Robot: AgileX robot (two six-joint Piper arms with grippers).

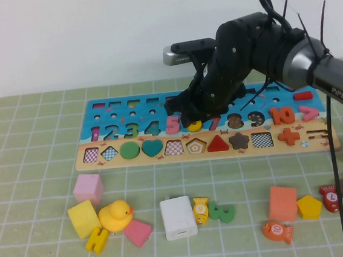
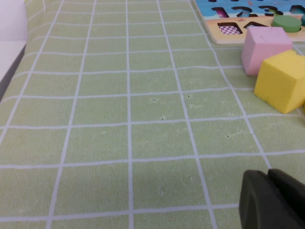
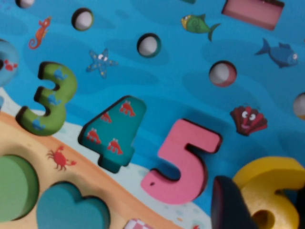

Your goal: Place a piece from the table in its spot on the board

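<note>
From above, the right gripper (image 1: 194, 119) hangs over the board (image 1: 115, 112), fingers closed on the yellow 6 (image 1: 195, 126) between the pink 5 (image 1: 172, 124) and red 7. The left gripper (image 2: 274, 200) is well away from the board's end; its fingers' spread is unreadable. The right wrist view shows the 6 (image 3: 271, 186) touching the board (image 3: 157, 76) beside the 5 (image 3: 183, 164).

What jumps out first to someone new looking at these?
The right arm's gripper is down over the middle of the board, at the yellow 6 beside the pink 5. Loose blocks and a yellow duck litter the green mat in front. The left gripper hovers well away from a pink cube.
</note>
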